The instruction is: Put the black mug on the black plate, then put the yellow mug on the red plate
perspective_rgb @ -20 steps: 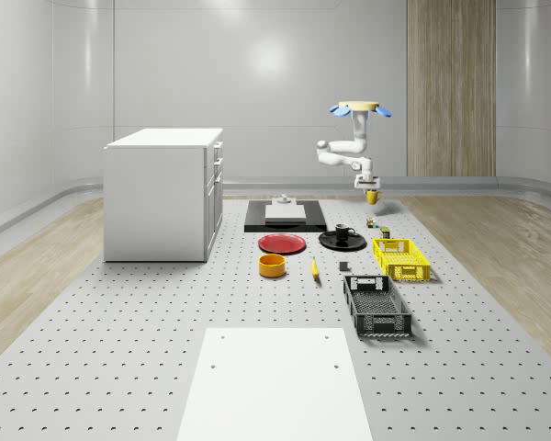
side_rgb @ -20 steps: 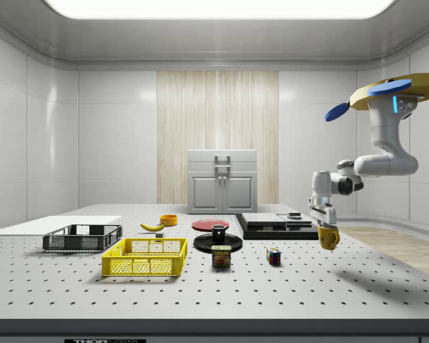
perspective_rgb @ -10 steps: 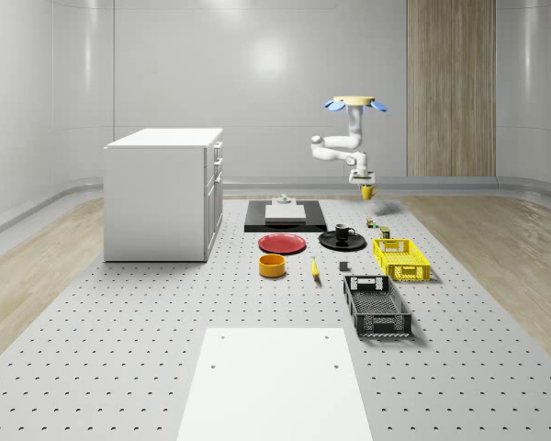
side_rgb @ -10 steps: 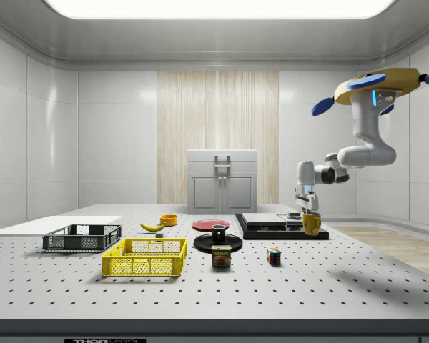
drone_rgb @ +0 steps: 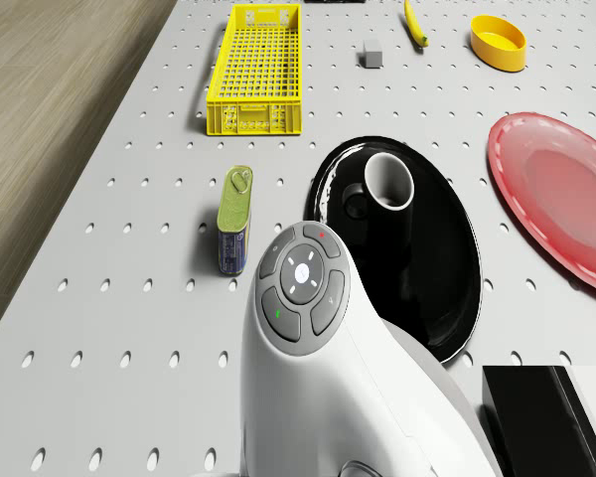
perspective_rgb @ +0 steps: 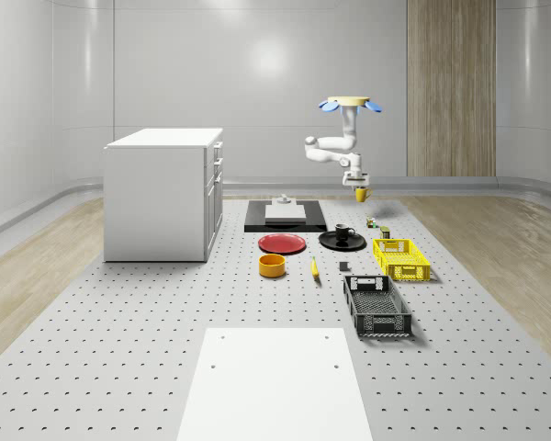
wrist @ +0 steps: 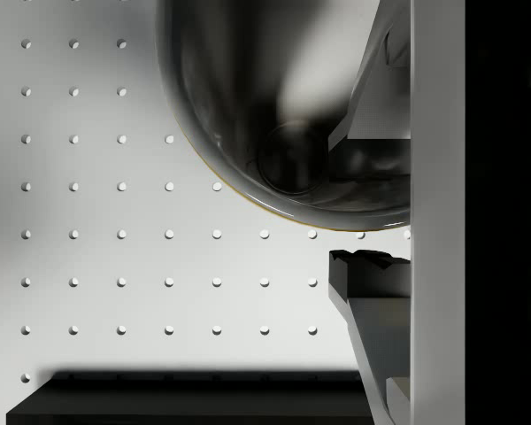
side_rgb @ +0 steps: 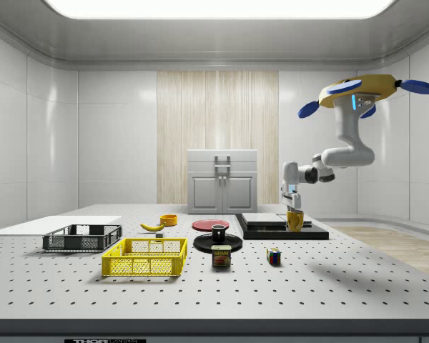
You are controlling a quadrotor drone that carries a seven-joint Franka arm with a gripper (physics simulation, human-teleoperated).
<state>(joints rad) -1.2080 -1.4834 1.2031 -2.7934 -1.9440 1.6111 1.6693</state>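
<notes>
Drone point(side_rgb: 359, 91) hovers in the air above the far part of the table point(perspective_rgb: 119, 367), arm bent down and toward the side view's left. Gripper point(side_rgb: 294, 212) hangs below the wrist, jaws clenched on the yellow mug point(side_rgb: 294, 221), which is carried clear of the table surface. In the whole-scene view the gripper point(perspective_rgb: 360, 187) and yellow mug point(perspective_rgb: 361, 194) sit above and behind the black plate point(perspective_rgb: 329, 243).

Wrist view: the yellow mug's point(wrist: 283, 115) open mouth faces the camera, its rim pressed against one finger point(wrist: 376, 292); perforated table below.

Black mug point(drone_rgb: 387, 184) stands upright on the black plate point(drone_rgb: 447, 268), below the jaws and nearer the whole-scene camera. Red plate point(perspective_rgb: 282, 243) lies just beside the black plate, further from the jaws, with nothing on it.

Also on the table, all below and well apart from the jaws: tin can point(drone_rgb: 234, 219), yellow basket point(perspective_rgb: 400, 258), black basket point(perspective_rgb: 376, 306), yellow bowl point(perspective_rgb: 272, 265), banana point(perspective_rgb: 314, 268). A cabinet point(perspective_rgb: 163, 193) stands at the whole-scene view's left.
</notes>
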